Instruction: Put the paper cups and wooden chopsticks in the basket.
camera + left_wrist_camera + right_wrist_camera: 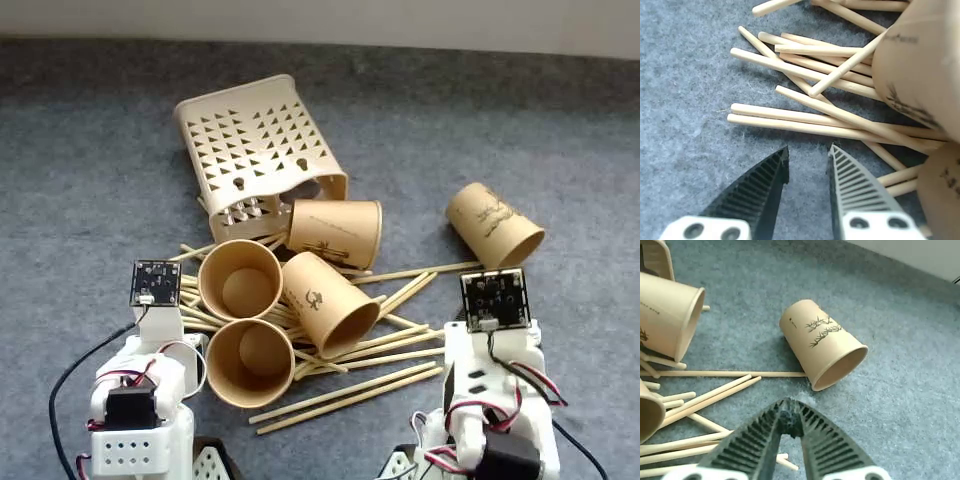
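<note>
While both arms sit at the near edge of the grey felted table (80,150), a cream perforated plastic basket (255,140) lies tipped on its side at the far centre, with its open end facing the pile in front of it. Pale wooden chopsticks (350,390) are strewn under and around four tan paper cups, most with their long axes running across the table from side to side and a few crossing at angles. Two mouth-up cups (240,280) show their round insides to the high view. Two toppled cups (330,300) lie beside them with their mouths toward the right arm's side. A fifth, lone cup (495,225) rests on its side well apart from the pile, its axis diagonal and its mouth toward the near right.

From the left wrist, the left gripper (808,150) hangs over bare felt just short of the sticks, with a narrow gap between its black and white fingers and nothing in them. From the right wrist, the right gripper (789,407) has its tips closed together and empty, near the lone cup's rim. That view also picks out a dark plant print on the cup's wall.
</note>
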Controlling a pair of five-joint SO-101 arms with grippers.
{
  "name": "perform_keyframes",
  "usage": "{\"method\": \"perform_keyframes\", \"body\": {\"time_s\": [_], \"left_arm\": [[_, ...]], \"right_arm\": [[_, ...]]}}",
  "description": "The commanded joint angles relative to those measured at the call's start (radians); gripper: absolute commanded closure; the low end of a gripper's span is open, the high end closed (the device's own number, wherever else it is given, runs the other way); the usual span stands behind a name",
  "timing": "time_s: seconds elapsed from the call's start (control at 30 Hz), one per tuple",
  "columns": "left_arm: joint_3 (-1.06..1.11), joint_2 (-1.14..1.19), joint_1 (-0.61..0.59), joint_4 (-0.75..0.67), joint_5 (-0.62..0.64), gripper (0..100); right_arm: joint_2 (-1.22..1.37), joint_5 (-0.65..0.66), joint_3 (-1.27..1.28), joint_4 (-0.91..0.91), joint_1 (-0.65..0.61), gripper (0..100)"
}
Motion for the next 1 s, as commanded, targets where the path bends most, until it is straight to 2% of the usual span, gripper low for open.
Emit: {"method": "perform_keyframes", "body": {"time_s": [0.0, 0.13, 0.23, 0.4, 0.53, 0.97], "left_arm": [[0.019, -0.007, 0.001, 0.002, 0.0, 86], [0.019, -0.007, 0.001, 0.002, 0.0, 86], [0.019, -0.007, 0.001, 0.002, 0.0, 86], [0.019, -0.007, 0.001, 0.002, 0.0, 86], [0.019, -0.007, 0.001, 0.002, 0.0, 86], [0.019, -0.007, 0.001, 0.002, 0.0, 86]], "right_arm": [[0.214, 0.015, -0.163, 0.002, -0.036, 99.2], [0.423, 0.011, -0.303, 0.004, -0.131, 99.2], [0.556, -0.058, -0.38, 0.004, -0.189, 98.7], [0.722, -0.157, -0.478, -0.004, -0.288, 86.8], [0.812, -0.189, -0.541, -0.031, -0.374, 84.8], [1.058, -0.186, -0.573, -0.372, -0.559, 84.8]]}}
